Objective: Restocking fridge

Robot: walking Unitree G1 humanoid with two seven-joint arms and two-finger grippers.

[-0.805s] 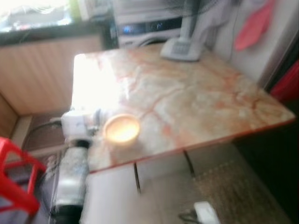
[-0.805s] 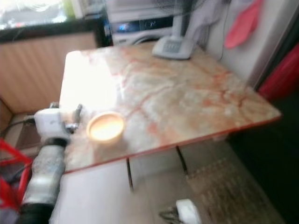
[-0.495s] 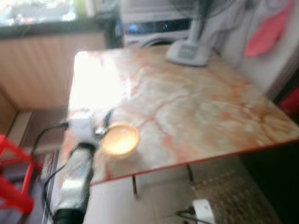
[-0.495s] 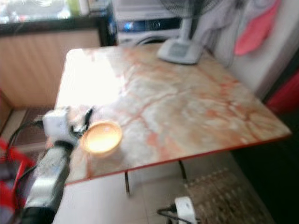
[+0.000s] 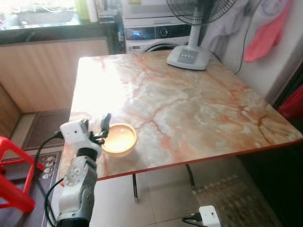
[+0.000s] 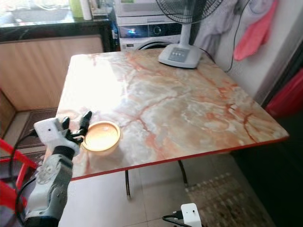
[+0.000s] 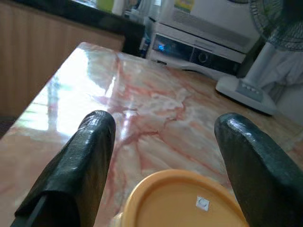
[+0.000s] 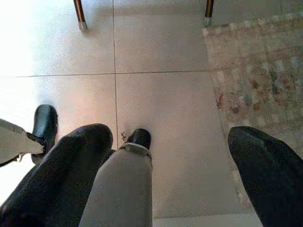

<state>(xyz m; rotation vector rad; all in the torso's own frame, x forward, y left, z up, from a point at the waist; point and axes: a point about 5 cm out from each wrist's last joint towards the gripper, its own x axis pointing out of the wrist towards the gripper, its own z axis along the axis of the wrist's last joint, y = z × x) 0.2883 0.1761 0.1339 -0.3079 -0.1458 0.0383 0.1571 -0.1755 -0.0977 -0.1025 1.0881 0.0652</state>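
Observation: a shallow orange container (image 5: pixel 119 137), round and lidded by appearance, rests on the marble-patterned worktop (image 5: pixel 189 109) near its front left corner, close to the edge nearest the robot. That position puts it within short reach of the left arm without any stretch across the surface. It is judged to be the item to be carried to the fridge.

Left end effector (image 7: pixel 161 163): fingers spread wide, nothing held. In the left wrist view the two black fingers (image 7: pixel 80 161) stand on either side of the container's far rim, which lies low between them. In the left eye view the end effector (image 5: pixel 101 130) sits just beside the container's left edge; contact cannot be confirmed. The spread is narrower than the lid, which does not suit a grasp across its width.

Left arm pose: the silver forearm rises from below the worktop edge, wrist bent so the fingers point forward and slightly down over the surface. A black cable loops off the wrist housing.

Right end effector (image 8: pixel 165 170): fingers apart, empty, pointing down at the tiled floor (image 8: pixel 165 94); the arm hangs idle.

Other items: a standing fan (image 5: pixel 189 54) occupies the far side of the worktop, well apart from the container. A red stool (image 5: pixel 14 175) stands to the robot's left.

Assessment: the pick-up is not yet made.
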